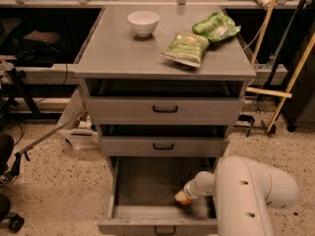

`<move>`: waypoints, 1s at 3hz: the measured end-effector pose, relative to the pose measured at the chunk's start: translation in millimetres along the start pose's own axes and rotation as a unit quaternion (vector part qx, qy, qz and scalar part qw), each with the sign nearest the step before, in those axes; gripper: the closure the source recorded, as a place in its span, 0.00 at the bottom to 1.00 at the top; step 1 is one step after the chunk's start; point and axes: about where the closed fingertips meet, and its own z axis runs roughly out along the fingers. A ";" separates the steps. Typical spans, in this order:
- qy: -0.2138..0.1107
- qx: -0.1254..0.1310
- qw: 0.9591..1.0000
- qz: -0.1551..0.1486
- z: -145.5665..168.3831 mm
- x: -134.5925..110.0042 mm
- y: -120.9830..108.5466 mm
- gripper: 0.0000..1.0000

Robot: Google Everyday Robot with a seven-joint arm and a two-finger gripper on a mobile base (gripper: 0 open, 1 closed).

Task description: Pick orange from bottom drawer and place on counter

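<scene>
Your gripper point(190, 191) sits low in the bottom drawer point(142, 186), right front, with the orange point(182, 199) at its tip toward eight o'clock — grip state cannot be told — and the counter point(123, 50) up at twelve.

One arm point(253, 188) is in view, entering from the lower right corner. Its large white link runs up from the bottom edge, bends at a rounded elbow and turns left. A narrower pale wrist point(201, 183) section extends from that bend, angled down and to the left. The hand point(184, 197) sits low inside the open bottom drawer point(142, 181), at its right front area, pointing down-left. Its grip state cannot be determined.
</scene>
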 end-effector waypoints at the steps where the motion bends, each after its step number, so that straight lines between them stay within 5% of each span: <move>1: 0.000 0.000 1.000 0.000 0.0 0.0 0.0 0.88; 2: -0.024 0.017 0.999 0.012 -24.7 -7.4 -9.6 1.00; 3: -0.073 0.049 0.996 0.024 -97.4 -20.6 -29.0 1.00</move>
